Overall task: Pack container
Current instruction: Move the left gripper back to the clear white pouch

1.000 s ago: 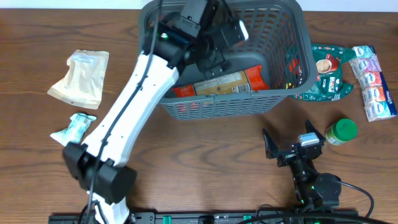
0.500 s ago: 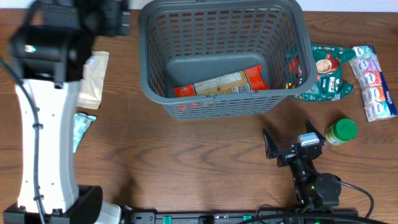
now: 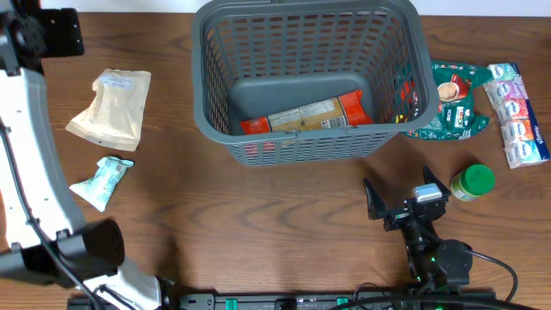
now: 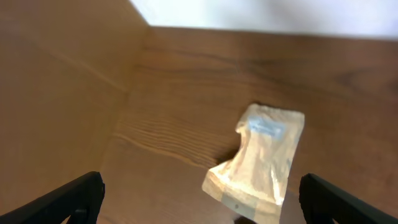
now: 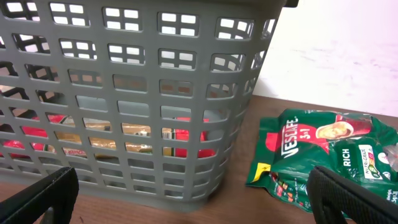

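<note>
The container (image 3: 314,142) stands at the back middle of the bench (image 3: 284,224), upright, with 1 red-and-gold snack packet (image 3: 306,114) lying flat on its floor. Just beside its right wall lie a green coffee bag (image 3: 452,108) and tissue packs (image 3: 516,112); a green-lidded jar (image 3: 473,182) stands nearer the front. Well to the left lie a beige pouch (image 3: 112,108) and a small pale packet (image 3: 102,179).

The left claw (image 4: 200,190) hangs above the bench with its fingers spread wide and nothing between them, the beige pouch below and ahead of it. The right claw (image 3: 403,196) sits low at the front, also wide open and empty, facing the container.

Packing looks barely begun: this seems the reach for the next item, probably the pouch. That calls for lowering over it and pinching its crumpled, raised edge, since it lies flat and limp.
</note>
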